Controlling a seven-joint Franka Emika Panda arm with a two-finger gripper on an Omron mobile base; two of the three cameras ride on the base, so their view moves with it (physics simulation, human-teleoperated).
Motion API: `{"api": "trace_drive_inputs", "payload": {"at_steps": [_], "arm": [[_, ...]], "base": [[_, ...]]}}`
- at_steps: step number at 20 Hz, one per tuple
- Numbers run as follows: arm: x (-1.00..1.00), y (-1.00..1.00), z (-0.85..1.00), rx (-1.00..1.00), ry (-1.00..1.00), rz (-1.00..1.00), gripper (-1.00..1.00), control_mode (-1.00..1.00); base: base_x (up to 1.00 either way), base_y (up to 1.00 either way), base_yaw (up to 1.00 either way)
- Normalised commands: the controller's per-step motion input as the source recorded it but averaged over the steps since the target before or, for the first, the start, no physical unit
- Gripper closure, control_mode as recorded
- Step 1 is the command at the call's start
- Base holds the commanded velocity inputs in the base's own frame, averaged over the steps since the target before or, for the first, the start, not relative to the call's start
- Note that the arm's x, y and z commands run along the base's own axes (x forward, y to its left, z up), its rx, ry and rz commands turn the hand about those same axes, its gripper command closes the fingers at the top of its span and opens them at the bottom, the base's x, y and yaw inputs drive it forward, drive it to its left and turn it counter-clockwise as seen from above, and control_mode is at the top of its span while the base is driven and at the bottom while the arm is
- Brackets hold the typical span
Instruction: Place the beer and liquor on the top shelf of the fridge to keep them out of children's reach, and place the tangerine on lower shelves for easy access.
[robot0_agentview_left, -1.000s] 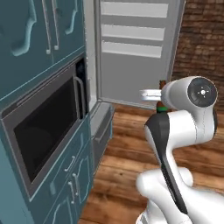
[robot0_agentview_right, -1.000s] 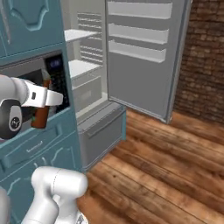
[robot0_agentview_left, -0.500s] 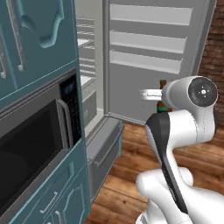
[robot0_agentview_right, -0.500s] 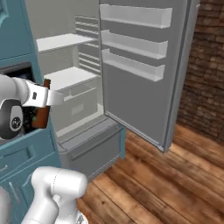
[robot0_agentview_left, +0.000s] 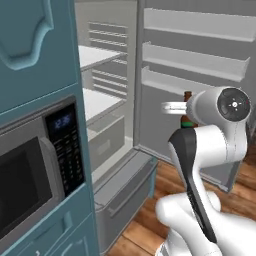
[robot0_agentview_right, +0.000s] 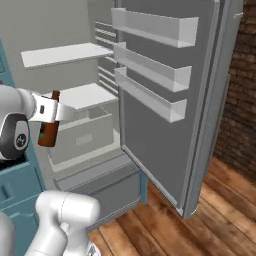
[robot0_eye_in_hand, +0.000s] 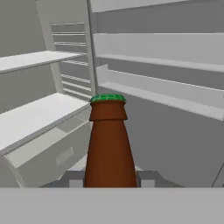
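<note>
- One fridge (robot0_agentview_right: 210, 100) is seen, with its door swung wide open.
- Three racks (robot0_agentview_right: 150, 65) are counted on the inside of the door, one above the other.
- Two white shelves are seen inside: the top shelf (robot0_agentview_right: 60, 54) and one lower shelf (robot0_agentview_right: 85, 95) under it.
- One white drawer (robot0_agentview_right: 82, 132) is seen just below the lower shelf.
- One microwave (robot0_agentview_left: 35, 170) is set in the blue cabinet beside the fridge.
- One beer (robot0_agentview_right: 49, 126) is held upright in front of the open fridge, near the lower shelf.
- One gripper (robot0_agentview_right: 50, 111) is closed tight around the beer.
- One green cap (robot0_eye_in_hand: 108, 98) is seen on the beer.
</note>
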Motion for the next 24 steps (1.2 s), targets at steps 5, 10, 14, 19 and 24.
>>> {"api": "trace_drive_inputs", "payload": {"at_steps": [5,10,14,19,24], "arm": [[0.00,0.00,0.00,0.00,0.00,0.00,1.00,1.00],[0.00,0.00,0.00,0.00,0.00,0.00,1.00,1.00],[0.00,0.00,0.00,0.00,0.00,0.00,1.00,1.00],[0.00,0.00,0.00,0.00,0.00,0.00,1.00,1.00],[0.00,0.00,0.00,0.00,0.00,0.00,1.00,1.00]], "base": [[0.65,0.00,0.44],[0.58,-0.22,0.45],[0.53,-0.35,0.43],[0.49,-0.28,0.43],[0.45,-0.24,0.42]]}}
